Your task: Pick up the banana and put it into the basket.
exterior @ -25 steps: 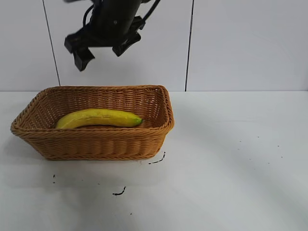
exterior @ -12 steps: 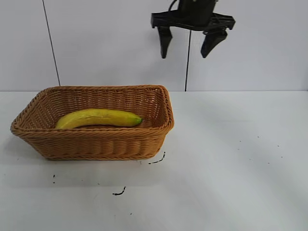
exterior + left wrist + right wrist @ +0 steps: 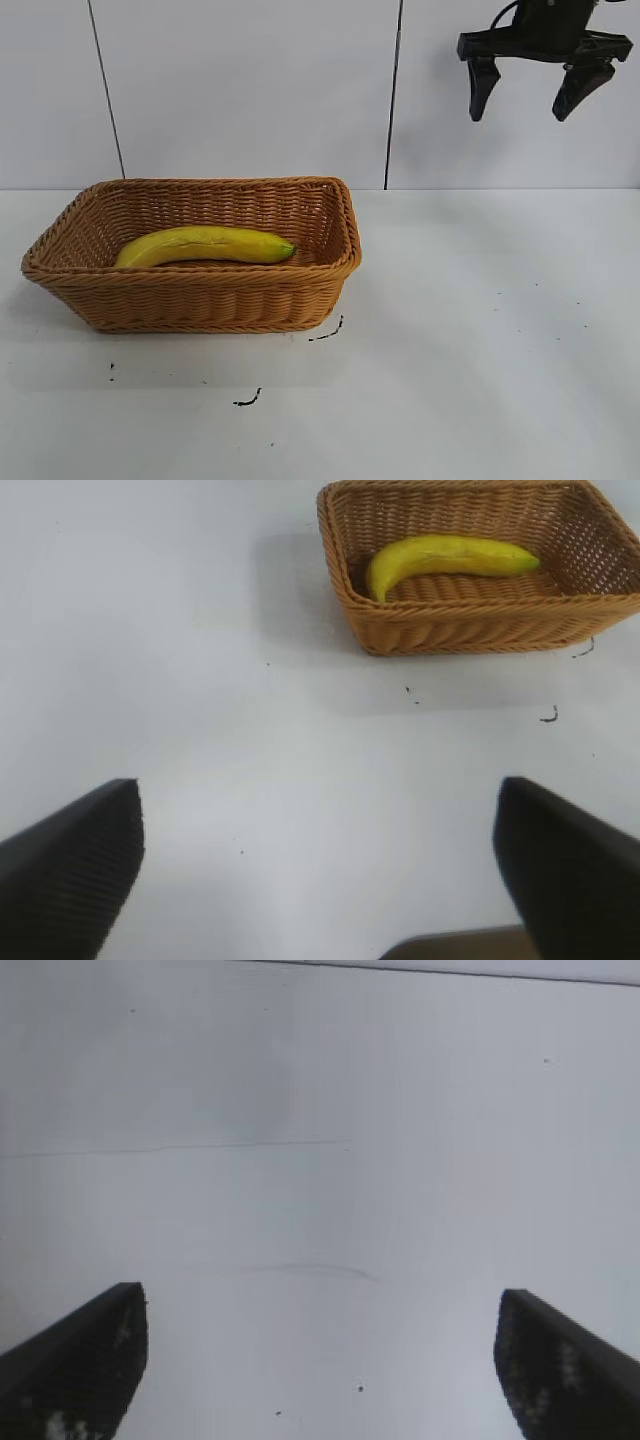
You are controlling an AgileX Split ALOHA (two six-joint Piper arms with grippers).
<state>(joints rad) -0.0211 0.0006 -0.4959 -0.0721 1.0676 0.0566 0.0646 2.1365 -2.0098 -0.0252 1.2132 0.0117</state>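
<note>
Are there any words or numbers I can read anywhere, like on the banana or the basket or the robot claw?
None: there is no writing to read in any view.
The banana has no sticker or label showing.
The basket is plain woven wicker.
The right claw, open high over the table, shows no letters or numbers.
The small dark marks on the table are smudges, not letters.

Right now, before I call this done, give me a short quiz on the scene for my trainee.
1. True or false: the banana lies on the table beside the basket.
2. The right gripper, high above the table, is: A) open, B) shut on the banana?
3. Fill in: the banana's green tip points toward the ___ arm's side.
Key: 1 false, it lies inside; 2 A (the left gripper is open too); 3 right.
</note>
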